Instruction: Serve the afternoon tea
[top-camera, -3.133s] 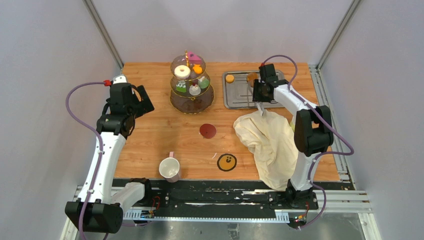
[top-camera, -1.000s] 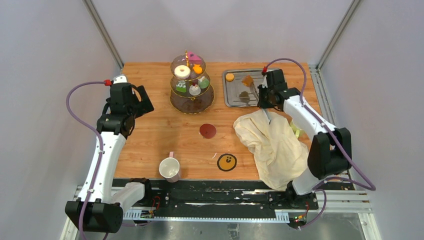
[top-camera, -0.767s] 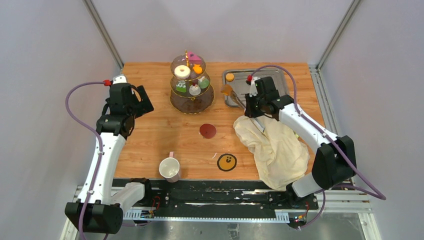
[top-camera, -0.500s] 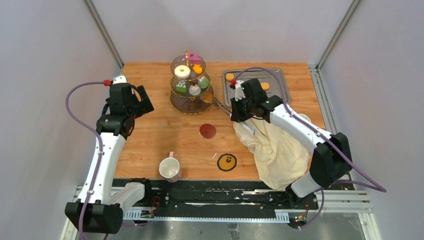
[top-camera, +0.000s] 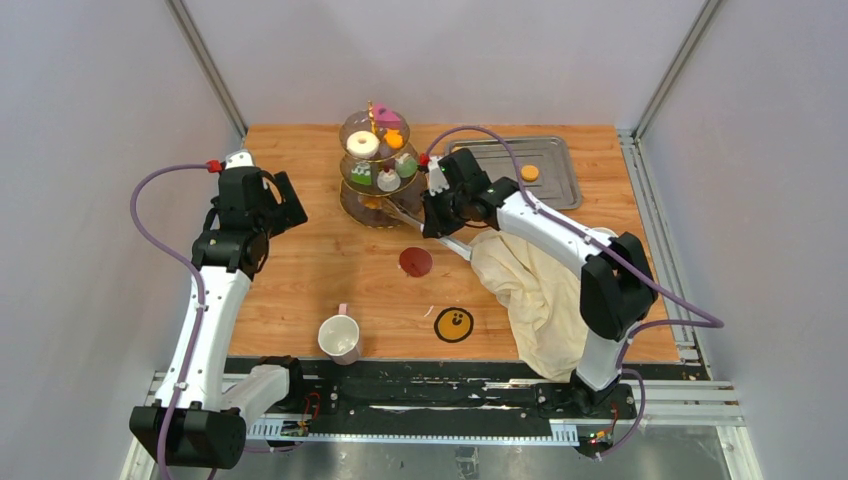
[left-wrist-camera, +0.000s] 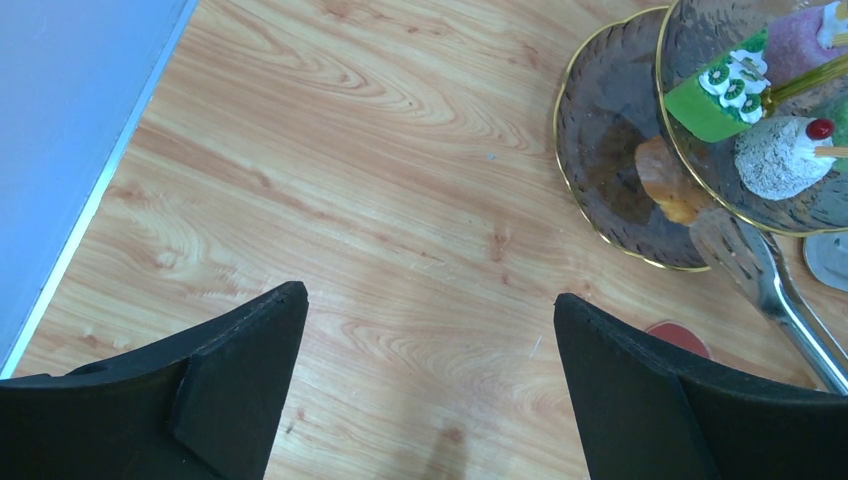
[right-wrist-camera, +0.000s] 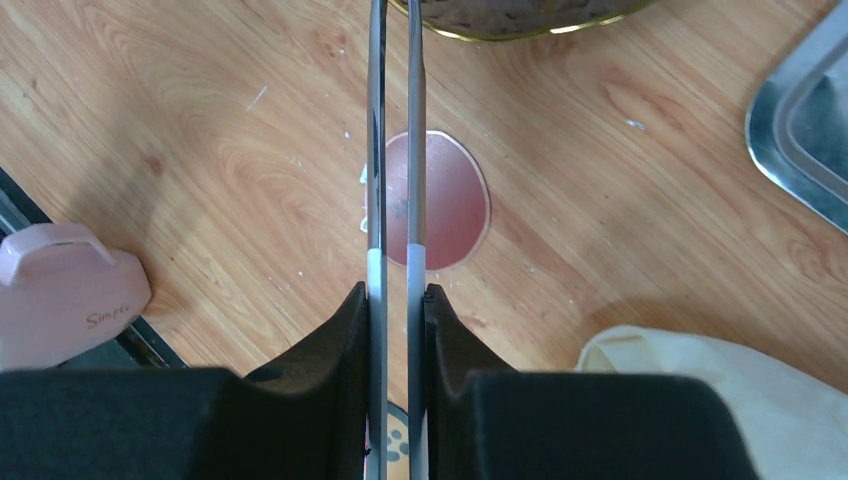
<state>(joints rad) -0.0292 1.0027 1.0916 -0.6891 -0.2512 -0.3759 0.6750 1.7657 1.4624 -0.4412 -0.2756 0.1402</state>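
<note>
The three-tier glass stand (top-camera: 350, 207) stands at the back centre and holds a white donut (top-camera: 362, 143), an orange macaron (top-camera: 394, 139), a green cake (left-wrist-camera: 715, 95) and a white cherry cake (left-wrist-camera: 780, 160). My right gripper (top-camera: 432, 213) is shut on steel tongs (right-wrist-camera: 395, 150). The tong tips (left-wrist-camera: 745, 265) reach the bottom tier (left-wrist-camera: 600, 170), beside a brown cake (left-wrist-camera: 668, 185) lying there. I cannot tell whether the tongs still pinch the cake. My left gripper (left-wrist-camera: 430, 300) is open and empty over bare wood left of the stand. One pale pink mug (top-camera: 339, 337) stands near the front edge.
A steel tray (top-camera: 560, 145) at the back right holds an orange macaron (top-camera: 530, 172). A cream cloth (top-camera: 535, 285) lies crumpled at the right. A red coaster (top-camera: 415, 261) lies under the tongs. A yellow face coaster (top-camera: 453, 324) lies near the front.
My right arm has swung left from the steel tray to the stand, carrying the brown cake in the tongs to the bottom tier. My left arm has not moved.
</note>
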